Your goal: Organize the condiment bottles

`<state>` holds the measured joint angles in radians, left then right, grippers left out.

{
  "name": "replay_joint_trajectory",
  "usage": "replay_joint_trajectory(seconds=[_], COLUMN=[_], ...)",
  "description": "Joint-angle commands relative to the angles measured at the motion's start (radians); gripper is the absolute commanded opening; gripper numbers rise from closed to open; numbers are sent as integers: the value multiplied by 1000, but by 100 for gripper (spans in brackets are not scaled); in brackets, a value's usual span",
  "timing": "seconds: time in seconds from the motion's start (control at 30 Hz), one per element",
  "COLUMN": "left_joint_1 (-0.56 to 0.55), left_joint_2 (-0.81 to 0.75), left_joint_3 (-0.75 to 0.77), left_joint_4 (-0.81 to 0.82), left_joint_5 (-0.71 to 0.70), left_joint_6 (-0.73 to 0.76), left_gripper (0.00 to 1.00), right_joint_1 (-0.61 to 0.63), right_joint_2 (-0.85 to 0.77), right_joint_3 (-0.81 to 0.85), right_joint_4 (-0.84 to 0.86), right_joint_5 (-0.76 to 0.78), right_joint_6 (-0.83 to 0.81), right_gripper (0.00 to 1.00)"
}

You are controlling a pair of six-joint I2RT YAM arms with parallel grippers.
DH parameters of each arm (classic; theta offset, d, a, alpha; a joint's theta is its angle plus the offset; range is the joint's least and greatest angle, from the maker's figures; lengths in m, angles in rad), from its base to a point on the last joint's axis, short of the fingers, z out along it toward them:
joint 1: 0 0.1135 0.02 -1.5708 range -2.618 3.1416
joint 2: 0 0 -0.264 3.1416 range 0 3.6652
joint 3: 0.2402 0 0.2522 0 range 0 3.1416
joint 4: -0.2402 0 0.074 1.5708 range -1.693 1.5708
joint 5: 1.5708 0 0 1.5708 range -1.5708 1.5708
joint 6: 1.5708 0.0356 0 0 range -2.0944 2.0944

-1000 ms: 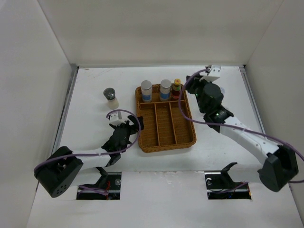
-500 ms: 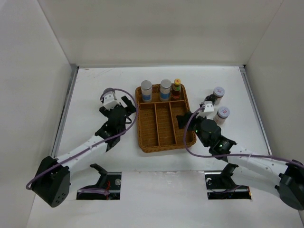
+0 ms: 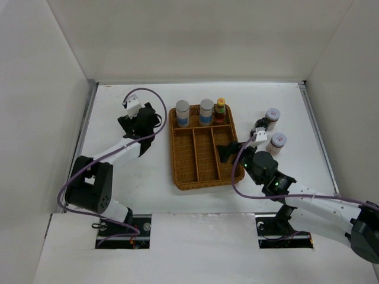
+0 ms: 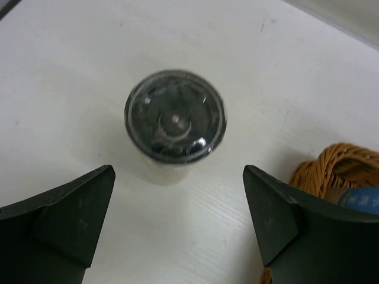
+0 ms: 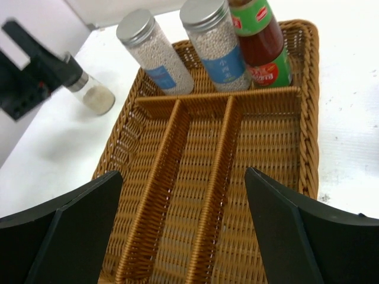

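Left gripper now farther forward, fingers wide, dark-lidded jar just beyond tips; jar hidden in top view. Right gripper wide, empty.

Five small jars, one red sauce bottle and one wicker tray are visible.

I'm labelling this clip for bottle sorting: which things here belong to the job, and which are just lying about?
Belong to the job:
left silver-lidded jar
right silver-lidded jar
red sauce bottle
dark-lidded jar
far right jar
near right jar

Just there:
wicker tray
table
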<state>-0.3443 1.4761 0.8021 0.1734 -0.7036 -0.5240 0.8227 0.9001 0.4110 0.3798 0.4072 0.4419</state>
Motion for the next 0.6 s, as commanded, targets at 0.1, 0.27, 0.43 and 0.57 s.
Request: replay_joint_trajectory(seconds=[0.1, 0.27, 0.43, 0.57], left_joint_1=[46, 67, 70, 43], left_joint_2=[91, 150, 145, 47], left_joint_3=[126, 138, 131, 68], left_joint_4=[49, 90, 147, 205], left_joint_5=[0, -5, -17, -77], left_joint_6=[74, 87, 117, 156], left_gripper=[91, 90, 68, 44], right_joint_1=[20, 20, 20, 20], right_joint_2=[3, -21, -7, 3], right_joint_3=[17, 6, 6, 9], right_joint_4=[57, 56, 59, 62], right_joint_5=[-22, -22, -22, -22], right_joint_6=[1, 1, 1, 1], right_gripper=[93, 94, 95, 95])
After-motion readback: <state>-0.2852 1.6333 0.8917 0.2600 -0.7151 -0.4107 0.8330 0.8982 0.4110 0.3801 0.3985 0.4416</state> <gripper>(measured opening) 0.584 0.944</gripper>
